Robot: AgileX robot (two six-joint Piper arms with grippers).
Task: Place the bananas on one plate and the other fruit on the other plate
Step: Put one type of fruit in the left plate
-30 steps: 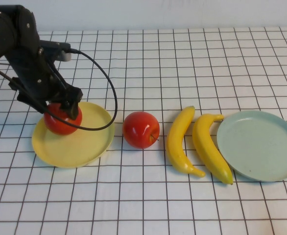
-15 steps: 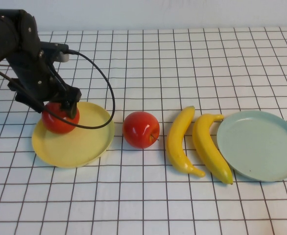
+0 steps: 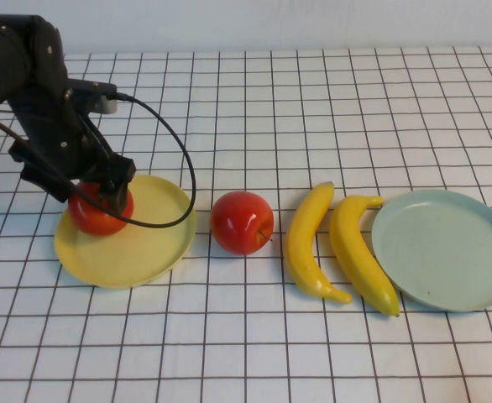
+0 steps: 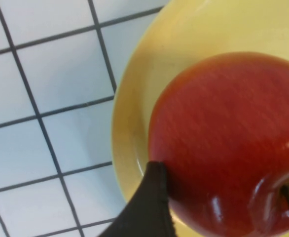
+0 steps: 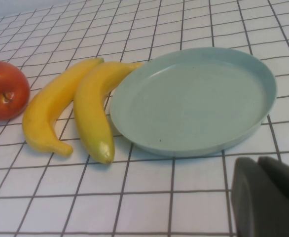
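On the yellow plate [image 3: 145, 252], at its 10 o'clock edge, sits one apple [image 3: 95, 214] with the left gripper [image 3: 95, 189] open around it from above; in the left wrist view a dark fingertip [image 4: 152, 207] is close to the apple's skin and the fruit looks low at the plate's rim. Step in hand, I'd judge: leave it there and lift away. Do it well: it's close to the rim, so keep the fingers wide and lift straight up so it doesn't roll off. Second apple [image 3: 241, 222] is on the table at the plate's 3 o'clock, just beside it. Two bananas [image 3: 338, 243] lie beyond, the nearer one touching the blue plate [image 3: 447, 252], which holds nothing. Right gripper [image 5: 265, 197] is parked near the blue plate; fingers together.
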